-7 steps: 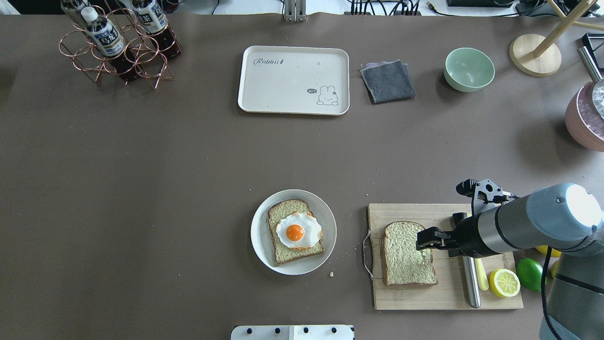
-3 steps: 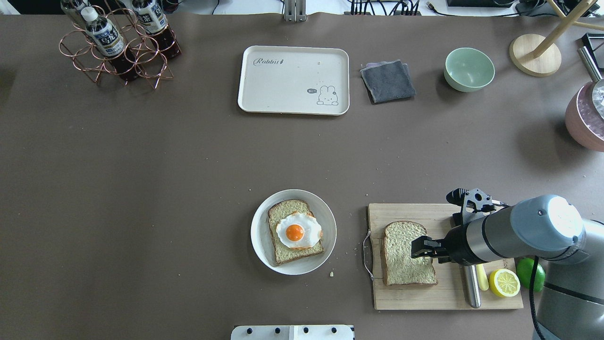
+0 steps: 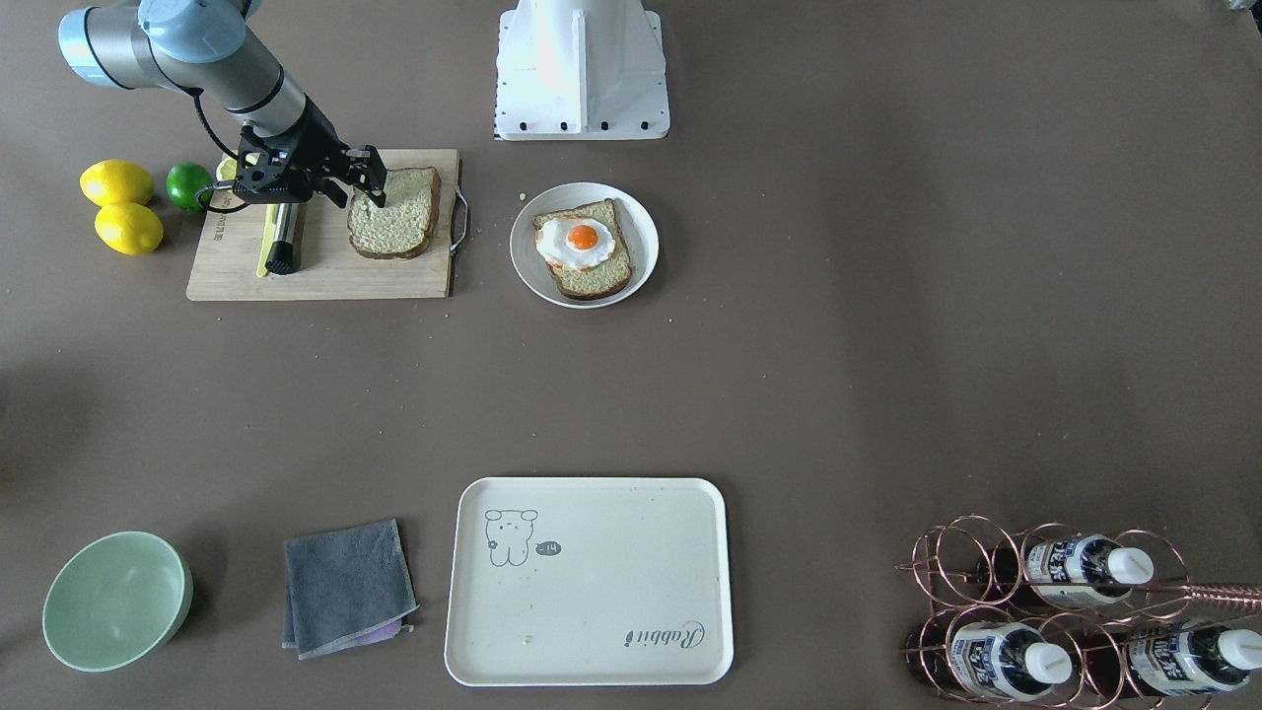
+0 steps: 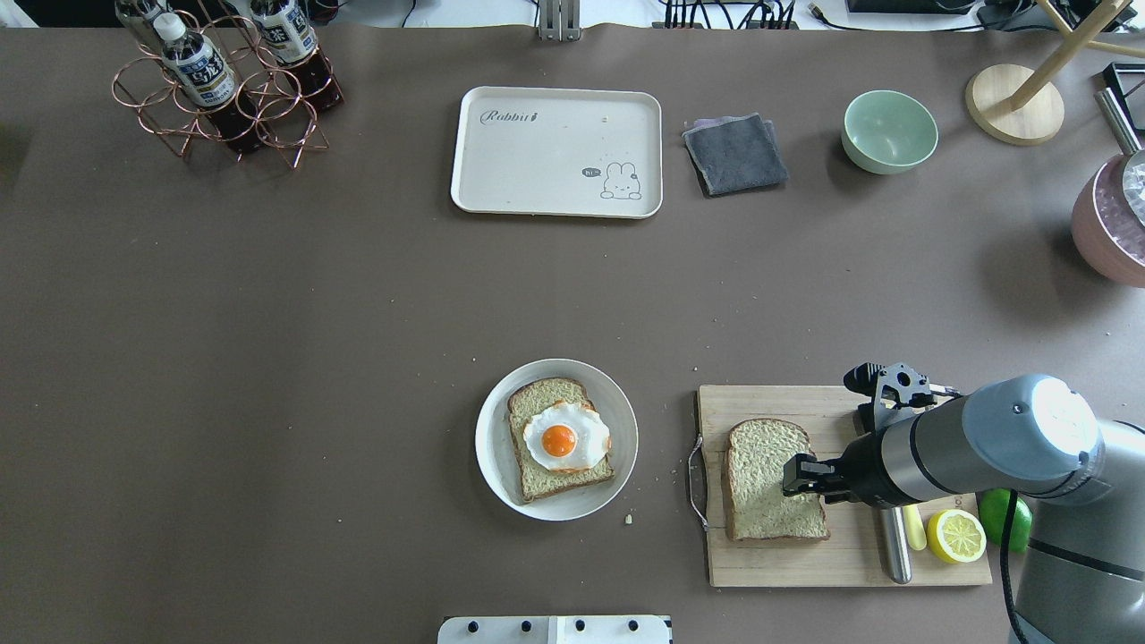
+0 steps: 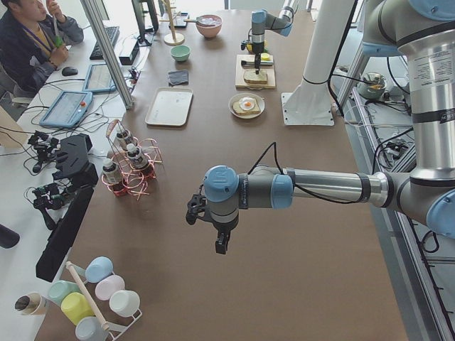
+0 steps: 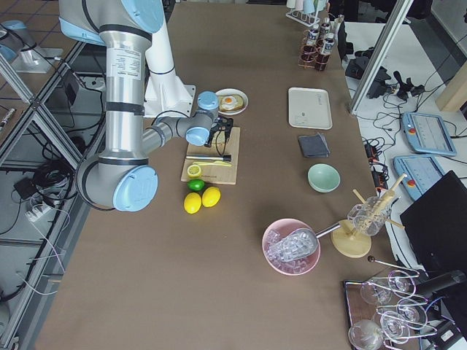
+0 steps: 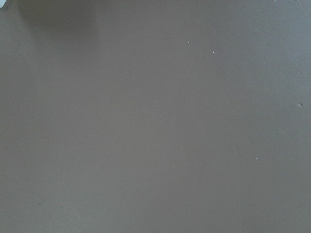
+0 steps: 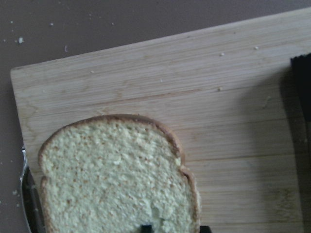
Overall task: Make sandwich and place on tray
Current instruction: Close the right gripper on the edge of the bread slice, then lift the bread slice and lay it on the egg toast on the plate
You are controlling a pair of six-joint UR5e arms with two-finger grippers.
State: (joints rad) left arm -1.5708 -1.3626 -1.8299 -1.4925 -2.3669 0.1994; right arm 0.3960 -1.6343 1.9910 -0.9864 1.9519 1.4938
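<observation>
One bread slice [image 4: 765,487] lies on the wooden cutting board [image 4: 850,563]; it also shows in the front view [image 3: 399,227] and the right wrist view [image 8: 116,179]. A second slice topped with a fried egg [image 4: 562,438] sits on the round white plate [image 4: 495,420]. The cream tray [image 4: 555,152] is bare at the far side. My right gripper [image 4: 796,477] hovers open over the board slice's right edge, holding nothing. My left gripper [image 5: 221,243] shows only in the left side view, over bare table; it holds nothing, but I cannot tell whether it is open or closed.
A steel-handled knife [image 4: 893,541], a lemon half [image 4: 955,535] and a lime [image 4: 1006,519] lie at the board's right. A grey cloth [image 4: 735,154], a green bowl [image 4: 889,131], a bottle rack [image 4: 224,89] and a pink bowl [image 4: 1105,224] stand along the far side.
My right gripper has shifted a little toward the robot and left, lower over the right edge of the board's bread slice. Nothing else moved.
</observation>
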